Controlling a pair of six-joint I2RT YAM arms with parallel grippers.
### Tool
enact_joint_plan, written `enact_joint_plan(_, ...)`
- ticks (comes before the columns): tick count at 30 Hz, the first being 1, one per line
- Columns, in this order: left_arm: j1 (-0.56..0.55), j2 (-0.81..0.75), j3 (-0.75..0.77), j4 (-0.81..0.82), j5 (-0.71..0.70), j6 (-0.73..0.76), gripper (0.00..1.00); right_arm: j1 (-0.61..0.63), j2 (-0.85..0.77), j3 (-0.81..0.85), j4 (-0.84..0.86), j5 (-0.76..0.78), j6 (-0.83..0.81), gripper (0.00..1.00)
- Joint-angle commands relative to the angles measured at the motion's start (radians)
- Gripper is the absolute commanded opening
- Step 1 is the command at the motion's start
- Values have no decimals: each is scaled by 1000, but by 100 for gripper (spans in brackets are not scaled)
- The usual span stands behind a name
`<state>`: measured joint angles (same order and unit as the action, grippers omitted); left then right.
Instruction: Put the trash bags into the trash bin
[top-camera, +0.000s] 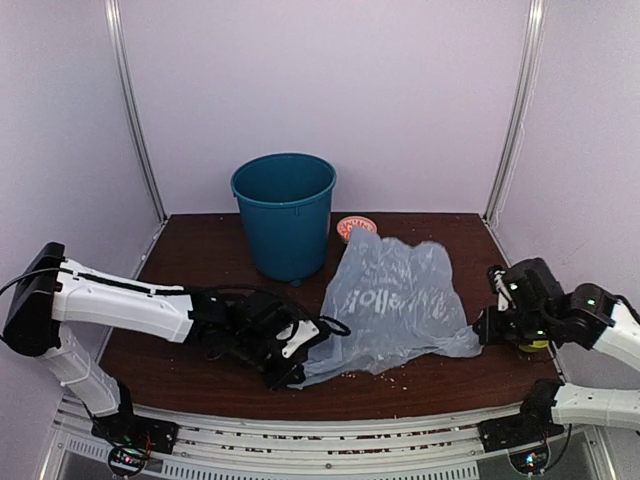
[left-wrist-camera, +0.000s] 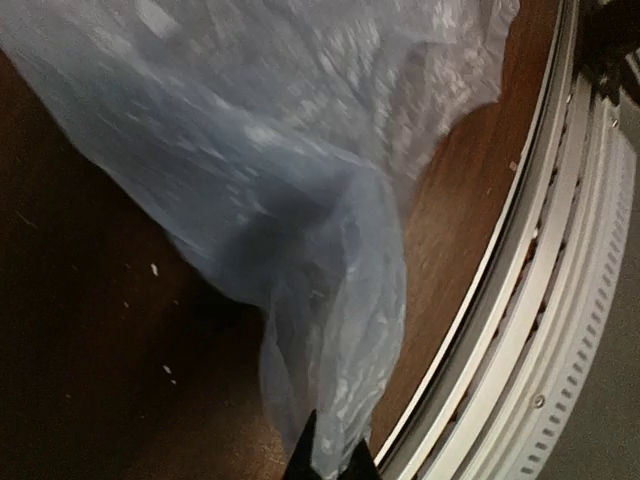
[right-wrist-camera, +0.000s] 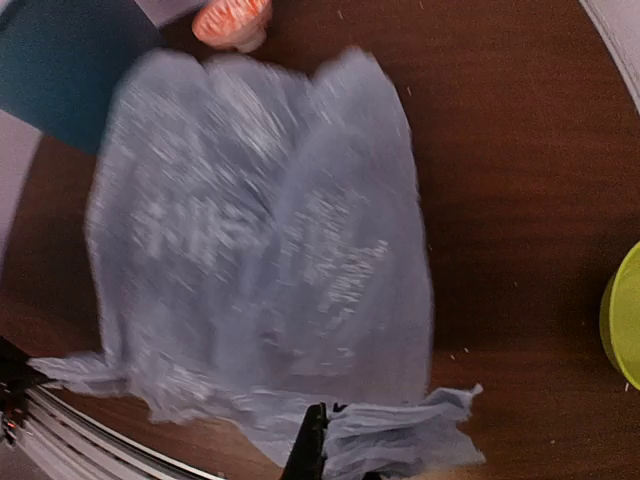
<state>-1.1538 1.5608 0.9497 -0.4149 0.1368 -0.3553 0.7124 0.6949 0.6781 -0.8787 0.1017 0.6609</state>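
Pincer check: finds left pincer clenched on the near-left corner of the trash bag, right pincer clenched on its near-right corner. Notes bag spread over the bench, just right of the trash bin, not inside. Judges the 2 grips chosen to keep the film stretched for lifting over the rim.

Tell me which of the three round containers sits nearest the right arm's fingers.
The lime-green bowl, right beside the right arm's fingers. The red-patterned bowl and teal bin stand far back, beyond the trash bag.
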Motion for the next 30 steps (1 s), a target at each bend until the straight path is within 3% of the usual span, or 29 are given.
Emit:
enact_joint_plan(1, 17, -123, 174, 166, -114, -59, 0, 2, -51, 174, 76, 21, 48, 0)
enact_joint_plan(6, 39, -18, 399, 110, -113, -152, 0, 1, 82, 320, 99, 2, 30, 0)
enact_joint_plan(9, 67, 44, 501, 140, -57, -247, 0, -2, 137, 400, 111, 80, 57, 0)
enact_joint_plan(14, 116, 213, 615, 153, -9, -255, 0, -31, 274, 453, 135, 186, 48, 0)
enact_joint_plan(17, 180, 335, 664, 208, 76, -278, 0, -99, 318, 410, 203, 266, 45, 0)
enact_joint_plan(20, 247, 446, 775, 252, 131, -263, 0, -240, 335, 389, 380, 232, -22, 0)
enact_joint_plan(22, 281, 527, 938, 213, 147, -246, 0, -303, 433, 479, 413, 218, -86, 0)
enact_joint_plan(27, 322, 695, 1485, 181, 170, -204, 0, -303, 558, 858, 468, 219, -249, 0)
enact_joint_plan(30, 325, 652, 1575, 332, 136, -193, 0, -285, 608, 1141, 455, 111, -332, 0)
